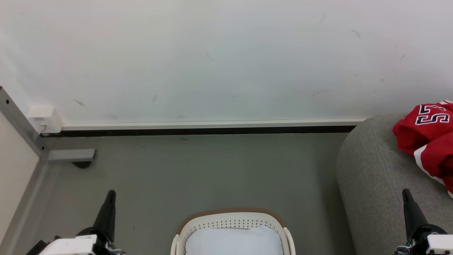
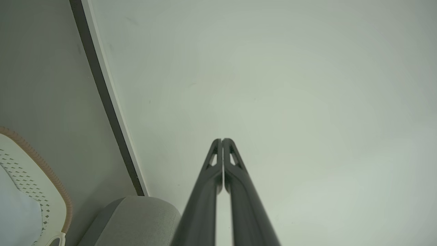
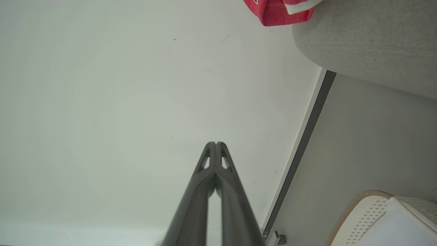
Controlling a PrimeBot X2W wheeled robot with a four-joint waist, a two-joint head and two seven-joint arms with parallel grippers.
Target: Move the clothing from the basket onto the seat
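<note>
Clothing [image 1: 430, 141] crumpled on seat [image 1: 371, 177], long axis near-to-far, number facing up.

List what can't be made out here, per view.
Head view: basket cut off by the bottom edge; pale fabric inside hides whatever lies under it.
Head view: red clothing on the seat runs past the right edge, so garment count is unclear.
Right wrist view: that clothing is cropped by the top edge; its lettering is mostly out of frame.
</note>
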